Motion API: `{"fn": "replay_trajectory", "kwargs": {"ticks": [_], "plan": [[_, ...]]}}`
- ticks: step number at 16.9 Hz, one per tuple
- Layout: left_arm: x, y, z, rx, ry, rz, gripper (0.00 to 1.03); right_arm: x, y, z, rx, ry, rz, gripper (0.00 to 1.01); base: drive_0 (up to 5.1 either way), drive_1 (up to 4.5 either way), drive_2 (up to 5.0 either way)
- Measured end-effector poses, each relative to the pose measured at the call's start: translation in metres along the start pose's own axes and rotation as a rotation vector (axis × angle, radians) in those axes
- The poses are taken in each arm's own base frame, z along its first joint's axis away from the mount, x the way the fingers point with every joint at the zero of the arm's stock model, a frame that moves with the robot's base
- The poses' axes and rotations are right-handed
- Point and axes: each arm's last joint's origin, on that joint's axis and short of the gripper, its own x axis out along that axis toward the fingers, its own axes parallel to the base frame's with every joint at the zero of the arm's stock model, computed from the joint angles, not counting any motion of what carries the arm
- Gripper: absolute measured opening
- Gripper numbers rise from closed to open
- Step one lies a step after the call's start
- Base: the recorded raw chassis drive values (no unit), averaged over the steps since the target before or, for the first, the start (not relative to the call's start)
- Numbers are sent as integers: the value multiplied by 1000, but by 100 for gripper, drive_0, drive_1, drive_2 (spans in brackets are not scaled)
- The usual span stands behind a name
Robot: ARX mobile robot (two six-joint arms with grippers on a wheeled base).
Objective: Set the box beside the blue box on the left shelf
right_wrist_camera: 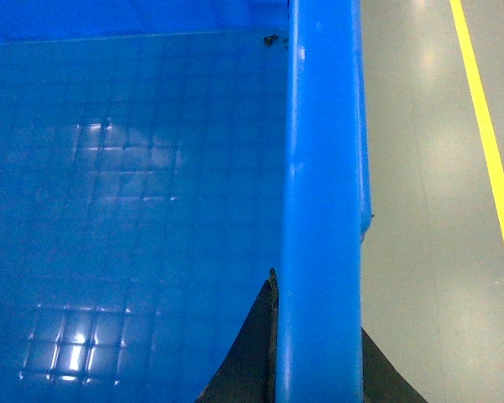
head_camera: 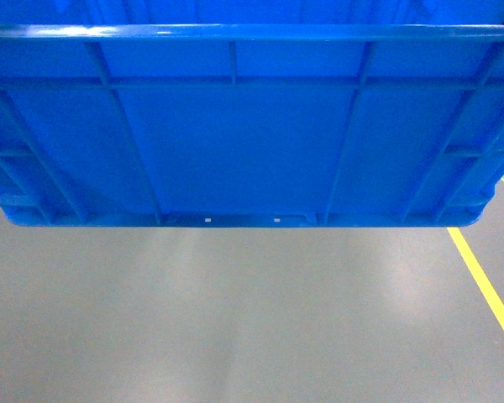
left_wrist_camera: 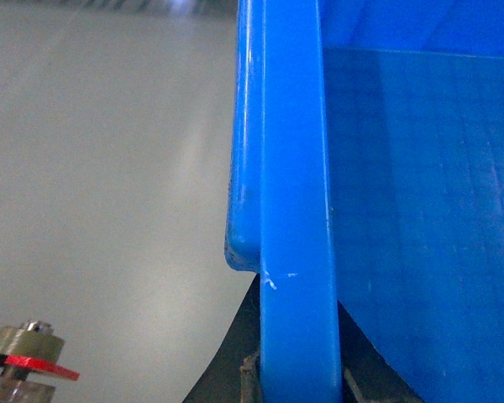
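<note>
A: Filling the head view from nine to three o'clock, the box [head_camera: 235, 143] hangs above grey floor [head_camera: 235, 319]; yellow line [head_camera: 487, 290] at four.

B: Left gripper [left_wrist_camera: 296, 374] pinches its rim; right gripper [right_wrist_camera: 312, 369] likewise.

**Crate rim clamped at the left wrist**

The blue crate [left_wrist_camera: 294, 168] fills the right side, its thick rim running straight up the frame and its gridded floor showing beyond. At the bottom, the left gripper [left_wrist_camera: 296, 374] straddles that rim, one dark finger [left_wrist_camera: 227, 369] outside and one inside. Grey floor [left_wrist_camera: 92, 185] lies to the left.
</note>
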Motion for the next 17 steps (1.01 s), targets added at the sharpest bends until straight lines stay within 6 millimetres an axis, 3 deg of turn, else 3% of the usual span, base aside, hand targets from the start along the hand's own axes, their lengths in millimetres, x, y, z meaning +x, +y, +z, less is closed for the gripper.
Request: {"fn": "replay_trajectory", "kwargs": {"ticks": [3,17], "plan": [[0,0,0,0,0,0,6,0,0,0,0,1,0,8,-168,-168,-168],[-1,0,0,-2,-1,-4,6,-2,0,1,0,-6,-2,8,-2,419,-424]]}}
